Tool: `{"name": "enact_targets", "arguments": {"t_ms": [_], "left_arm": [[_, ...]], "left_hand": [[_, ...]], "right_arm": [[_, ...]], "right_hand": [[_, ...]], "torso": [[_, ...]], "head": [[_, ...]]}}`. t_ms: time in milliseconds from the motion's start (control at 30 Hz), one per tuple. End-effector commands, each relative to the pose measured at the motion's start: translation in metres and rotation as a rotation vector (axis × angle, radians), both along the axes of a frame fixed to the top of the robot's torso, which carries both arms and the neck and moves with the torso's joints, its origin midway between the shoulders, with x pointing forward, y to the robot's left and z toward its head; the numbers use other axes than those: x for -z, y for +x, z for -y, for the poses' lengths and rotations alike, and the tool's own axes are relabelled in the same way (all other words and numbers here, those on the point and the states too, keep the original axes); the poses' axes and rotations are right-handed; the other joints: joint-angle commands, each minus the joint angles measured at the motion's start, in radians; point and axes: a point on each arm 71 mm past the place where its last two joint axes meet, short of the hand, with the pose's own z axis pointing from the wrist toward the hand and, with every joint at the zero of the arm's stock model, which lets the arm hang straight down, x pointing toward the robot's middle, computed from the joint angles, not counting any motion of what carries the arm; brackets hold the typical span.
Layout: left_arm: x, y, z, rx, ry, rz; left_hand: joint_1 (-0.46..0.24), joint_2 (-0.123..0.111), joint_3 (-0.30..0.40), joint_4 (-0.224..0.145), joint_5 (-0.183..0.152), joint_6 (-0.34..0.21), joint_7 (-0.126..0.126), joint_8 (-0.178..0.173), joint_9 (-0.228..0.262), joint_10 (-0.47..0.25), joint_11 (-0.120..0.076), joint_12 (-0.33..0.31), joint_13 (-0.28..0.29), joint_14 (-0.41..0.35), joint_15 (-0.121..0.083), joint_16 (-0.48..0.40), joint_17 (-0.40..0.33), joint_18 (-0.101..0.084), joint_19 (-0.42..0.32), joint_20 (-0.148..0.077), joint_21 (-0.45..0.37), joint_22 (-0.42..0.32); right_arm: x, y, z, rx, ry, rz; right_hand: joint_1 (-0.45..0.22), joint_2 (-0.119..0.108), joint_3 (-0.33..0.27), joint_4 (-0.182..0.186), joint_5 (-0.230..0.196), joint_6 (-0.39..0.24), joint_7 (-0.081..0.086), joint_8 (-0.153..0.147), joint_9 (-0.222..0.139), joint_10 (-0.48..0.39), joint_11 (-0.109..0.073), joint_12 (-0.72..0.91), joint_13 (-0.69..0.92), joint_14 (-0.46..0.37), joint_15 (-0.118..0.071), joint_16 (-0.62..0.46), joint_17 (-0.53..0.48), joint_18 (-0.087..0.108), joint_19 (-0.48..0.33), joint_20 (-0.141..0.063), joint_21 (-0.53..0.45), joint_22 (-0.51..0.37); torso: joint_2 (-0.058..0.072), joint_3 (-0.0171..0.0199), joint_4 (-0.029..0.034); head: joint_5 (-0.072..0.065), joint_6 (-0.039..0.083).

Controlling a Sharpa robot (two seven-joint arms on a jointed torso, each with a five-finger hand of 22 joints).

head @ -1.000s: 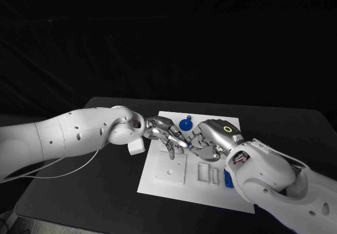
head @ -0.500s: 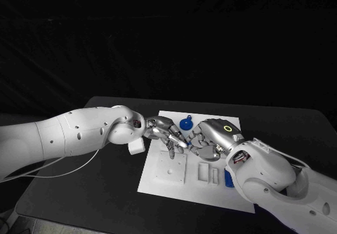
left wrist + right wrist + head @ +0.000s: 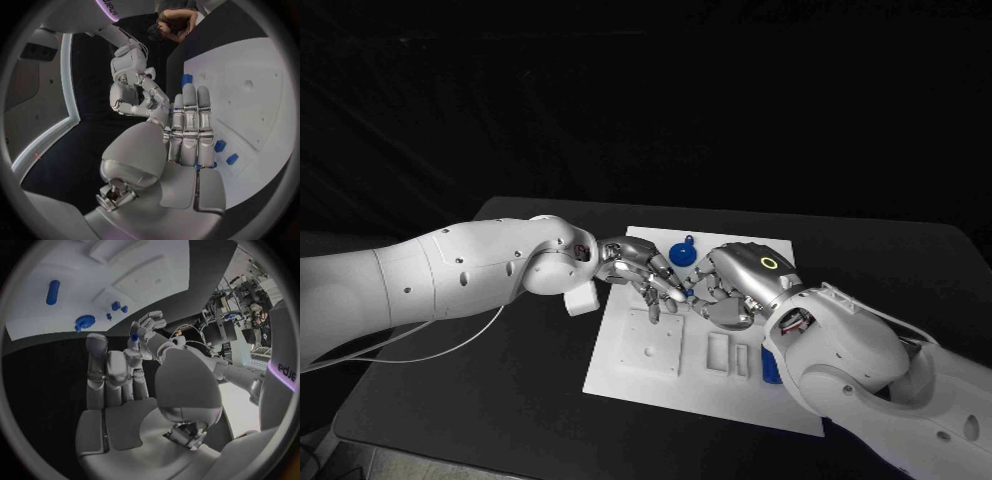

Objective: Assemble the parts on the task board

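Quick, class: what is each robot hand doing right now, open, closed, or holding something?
Left robot hand: pinches a small blue part at its fingertips.
Right robot hand: fingers curled over the task board; whether it holds anything cannot be told.

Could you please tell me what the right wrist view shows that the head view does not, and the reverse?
The right wrist view adds the right hand's palm side, fingers curled, a small blue part apparently pinched at the left hand's fingertips, and tiny blue pieces on the task board. The head view adds the right arm and the hands' backs meeting above the board. Both share the board, the round blue part and the oblong blue part.
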Motion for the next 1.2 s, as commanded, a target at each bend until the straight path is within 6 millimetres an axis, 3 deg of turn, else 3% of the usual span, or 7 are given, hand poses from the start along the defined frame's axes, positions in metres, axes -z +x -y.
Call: {"name": "enact_targets", "arguments": {"t_ms": [33, 333, 367, 533, 667, 733, 1200], "left_arm": [[-0.003, 0.000, 0.003, 0.008, -0.023, 0.017], [-0.002, 0.000, 0.003, 0.010, -0.014, 0.021], [-0.002, 0.000, 0.002, 0.010, -0.013, 0.021], [-0.002, 0.000, 0.002, 0.011, -0.007, 0.022], [-0.002, 0.000, 0.001, 0.009, -0.006, 0.025], [-0.002, 0.000, 0.001, 0.008, -0.006, 0.025], [-0.002, 0.000, -0.002, 0.000, -0.004, 0.028]], "left_hand": [[-0.010, 0.001, 0.009, 0.001, -0.006, 0.025, -0.015, 0.003, 0.004, 0.004, 0.000, 0.000, 0.000, -0.008, 0.002, 0.004, -0.002, -0.008, -0.008, 0.002, 0.003, 0.003], [-0.016, 0.001, 0.019, -0.006, -0.008, 0.027, -0.012, 0.003, 0.008, 0.008, 0.001, 0.000, 0.000, -0.008, 0.002, 0.006, -0.003, -0.007, -0.008, 0.002, 0.001, 0.012], [-0.016, 0.001, 0.019, -0.006, -0.008, 0.027, -0.012, 0.003, 0.008, 0.008, 0.001, 0.000, 0.000, -0.008, 0.002, 0.006, -0.003, -0.007, -0.008, 0.002, 0.001, 0.012], [-0.016, 0.001, 0.021, -0.008, -0.011, 0.028, -0.011, 0.003, 0.009, 0.010, 0.001, 0.000, 0.000, -0.008, 0.002, 0.006, -0.004, -0.007, -0.008, 0.002, 0.001, 0.014], [-0.017, 0.000, 0.022, -0.009, -0.008, 0.029, -0.010, 0.003, 0.010, 0.012, 0.002, 0.000, 0.000, -0.007, 0.002, 0.007, -0.004, -0.006, -0.007, 0.002, 0.001, 0.016], [-0.017, 0.001, 0.024, -0.012, -0.007, 0.029, -0.010, 0.002, 0.010, 0.012, 0.002, 0.000, 0.000, -0.006, 0.002, 0.008, -0.004, -0.006, -0.007, 0.002, 0.001, 0.019], [-0.022, 0.001, 0.028, -0.017, -0.009, 0.030, -0.006, 0.002, 0.010, 0.016, 0.003, 0.000, 0.000, -0.004, 0.002, 0.010, -0.003, -0.004, -0.007, 0.002, 0.001, 0.028]], "right_arm": [[0.000, -0.001, -0.001, -0.009, 0.008, 0.006], [-0.004, 0.001, 0.007, -0.014, 0.102, 0.022], [-0.004, 0.002, 0.009, -0.017, 0.124, 0.022], [-0.006, 0.004, 0.017, -0.037, 0.236, 0.005], [-0.006, 0.005, 0.023, -0.063, 0.307, -0.028], [-0.005, 0.005, 0.025, -0.077, 0.331, -0.050], [0.005, 0.005, 0.036, -0.199, 0.371, -0.184]], "right_hand": [[0.006, -0.001, 0.004, 0.001, 0.001, 0.002, 0.001, 0.001, 0.001, 0.003, -0.002, -0.009, -0.002, 0.002, -0.007, -0.007, -0.002, -0.020, -0.003, -0.007, -0.002, 0.068], [-0.002, -0.040, 0.006, 0.029, -0.081, -0.112, 0.029, 0.002, -0.004, -0.052, 0.012, -0.199, -0.160, -0.014, 0.000, -0.100, -0.059, -0.018, -0.029, -0.003, -0.168, 0.029], [-0.004, -0.043, -0.001, 0.037, -0.116, -0.124, 0.033, 0.002, -0.004, -0.069, 0.016, -0.232, -0.190, -0.045, 0.002, -0.207, -0.129, -0.016, -0.062, 0.000, -0.304, -0.006], [0.018, -0.048, -0.043, 0.069, -0.168, -0.147, 0.039, 0.001, -0.004, -0.082, 0.034, -0.498, -0.507, -0.108, 0.024, -0.427, -0.329, -0.037, -0.105, 0.019, -0.459, -0.124], [0.026, -0.060, -0.023, 0.079, -0.157, -0.154, 0.045, 0.004, -0.003, -0.033, 0.091, -0.847, -0.966, -0.087, 0.048, -0.476, -0.432, -0.016, -0.087, 0.044, -0.503, -0.195], [0.022, -0.062, -0.032, 0.081, -0.134, -0.155, 0.065, -0.001, -0.005, -0.083, 0.108, -0.876, -1.053, -0.086, 0.066, -0.470, -0.445, -0.007, -0.083, 0.053, -0.501, -0.203], [0.065, 0.005, -0.072, 0.000, -0.001, -0.135, 0.070, 0.001, -0.004, -0.180, 0.133, -0.891, -1.075, -0.100, 0.074, -0.417, -0.509, 0.033, -0.102, 0.067, -0.464, -0.114]], "torso": [[0.000, 0.0003, 0.0001], [0.000, -0.0003, -0.0001], [0.000, -0.0003, -0.0001], [0.000, -0.0002, 0.0000], [0.000, 0.0003, 0.0001], [0.000, 0.0004, 0.0001], [0.000, 0.0004, -0.0019]], "head": [[0.001, 0.000], [0.001, -0.001], [0.001, -0.001], [0.002, -0.001], [0.003, -0.001], [0.004, -0.001], [0.005, -0.002]]}}
